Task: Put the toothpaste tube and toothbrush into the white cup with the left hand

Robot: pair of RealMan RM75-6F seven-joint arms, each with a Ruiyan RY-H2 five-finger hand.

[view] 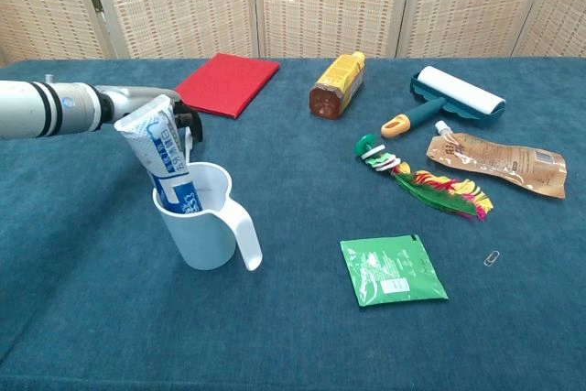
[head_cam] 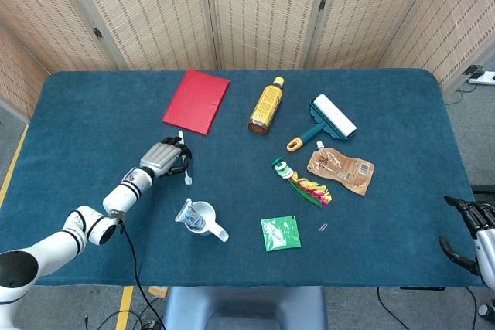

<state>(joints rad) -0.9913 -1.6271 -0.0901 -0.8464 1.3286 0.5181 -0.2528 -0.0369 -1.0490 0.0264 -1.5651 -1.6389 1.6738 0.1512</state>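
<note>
The white cup [head_cam: 206,219] [view: 207,227] stands on the blue table near its front. The blue-and-white toothpaste tube [view: 163,155] [head_cam: 192,218] leans upright inside it. The white toothbrush [head_cam: 185,161] [view: 188,142] lies just behind the cup. My left hand [head_cam: 162,158] [view: 146,102] is down over the toothbrush with its fingers curled around its middle; in the chest view the tube hides most of the hand. My right hand [head_cam: 472,229] hangs off the table's right front corner, fingers apart and holding nothing.
A red book [head_cam: 196,101] lies behind the left hand. To the right are a brown bottle [head_cam: 266,106], a teal lint roller [head_cam: 326,121], a brown pouch [head_cam: 341,169], a colourful feather toy [head_cam: 304,184], a green packet [head_cam: 280,233] and a paperclip [head_cam: 323,227].
</note>
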